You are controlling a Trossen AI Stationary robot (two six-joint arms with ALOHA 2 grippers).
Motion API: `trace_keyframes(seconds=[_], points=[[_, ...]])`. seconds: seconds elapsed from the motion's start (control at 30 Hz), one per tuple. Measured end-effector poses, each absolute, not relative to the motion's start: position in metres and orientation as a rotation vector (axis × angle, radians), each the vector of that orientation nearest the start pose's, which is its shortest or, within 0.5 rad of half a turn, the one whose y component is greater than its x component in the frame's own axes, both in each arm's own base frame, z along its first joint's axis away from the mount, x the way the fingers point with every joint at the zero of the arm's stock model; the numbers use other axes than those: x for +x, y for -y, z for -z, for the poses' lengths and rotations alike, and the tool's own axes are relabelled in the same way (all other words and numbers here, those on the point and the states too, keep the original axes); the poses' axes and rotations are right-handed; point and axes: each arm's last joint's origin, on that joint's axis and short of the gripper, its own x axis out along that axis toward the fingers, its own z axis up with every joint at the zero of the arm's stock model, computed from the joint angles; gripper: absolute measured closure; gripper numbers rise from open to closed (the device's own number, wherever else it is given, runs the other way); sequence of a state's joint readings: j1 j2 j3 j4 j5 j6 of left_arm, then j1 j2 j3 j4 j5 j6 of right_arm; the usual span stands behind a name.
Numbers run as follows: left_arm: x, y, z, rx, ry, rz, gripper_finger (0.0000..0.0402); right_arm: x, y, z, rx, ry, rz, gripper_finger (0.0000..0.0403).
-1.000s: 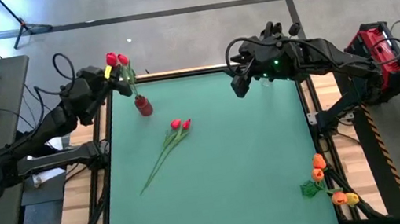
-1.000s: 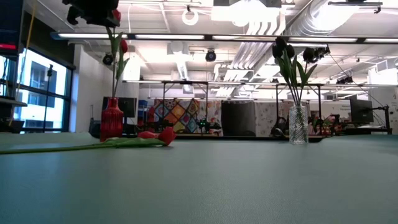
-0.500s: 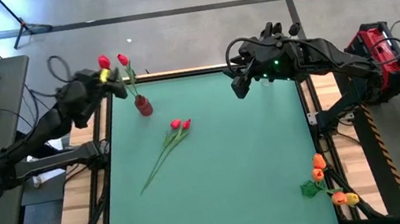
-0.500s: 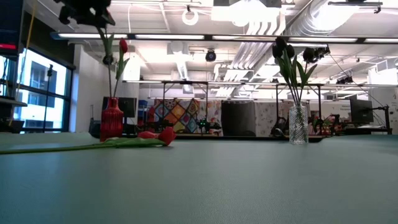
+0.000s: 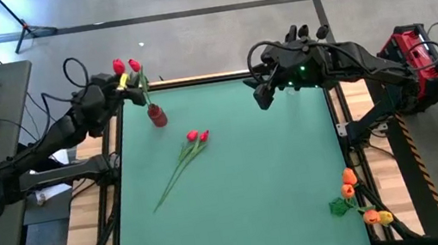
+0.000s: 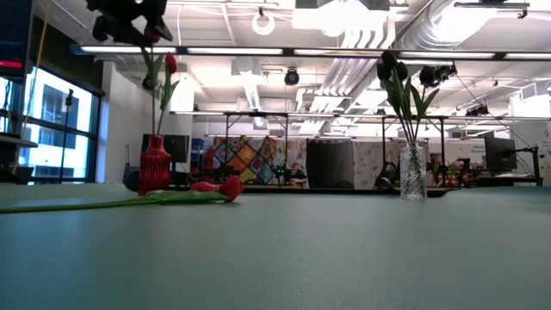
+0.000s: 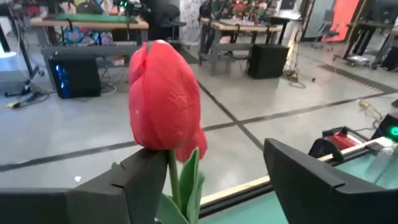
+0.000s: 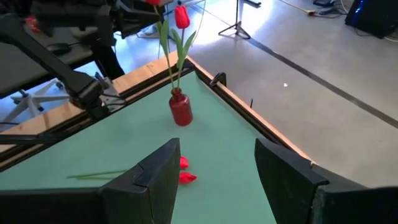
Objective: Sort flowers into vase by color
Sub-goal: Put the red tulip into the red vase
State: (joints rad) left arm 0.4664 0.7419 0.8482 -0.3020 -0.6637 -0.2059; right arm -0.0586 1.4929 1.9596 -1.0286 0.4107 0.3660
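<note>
Two red tulips (image 5: 195, 137) on table | low view: clear vase (image 6: 413, 183) | both pincers spread

No text, label, brand, number or sign can be read anywhere.

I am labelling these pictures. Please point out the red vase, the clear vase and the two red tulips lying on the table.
red vase (image 6: 155, 168), low view, on its body.
clear vase (image 6: 413, 176), low view, on its glass body.
lying tulips (image 5: 198, 136), high view, on the heads.
</note>
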Motion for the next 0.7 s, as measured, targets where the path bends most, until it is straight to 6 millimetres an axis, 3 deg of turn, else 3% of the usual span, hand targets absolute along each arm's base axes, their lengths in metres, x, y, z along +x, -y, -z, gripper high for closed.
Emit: trace_keyframes(seconds=[0.23,0.47,0.7], points=[[0.123,-0.09,-0.335,-0.309,-0.18,-1.132,0.01,0.27,0.027,-0.48,0.252,-0.468,0.552,0.0206],[0.121,-0.094,-0.33,-0.463,-0.192,-0.998,0.0096,0.27,0.027,-0.48,0.262,-0.465,0.553,0.0206],[0.118,-0.101,-0.326,-0.483,-0.237,-1.018,0.0096,0.27,0.027,-0.48,0.275,-0.468,0.536,0.0206]])
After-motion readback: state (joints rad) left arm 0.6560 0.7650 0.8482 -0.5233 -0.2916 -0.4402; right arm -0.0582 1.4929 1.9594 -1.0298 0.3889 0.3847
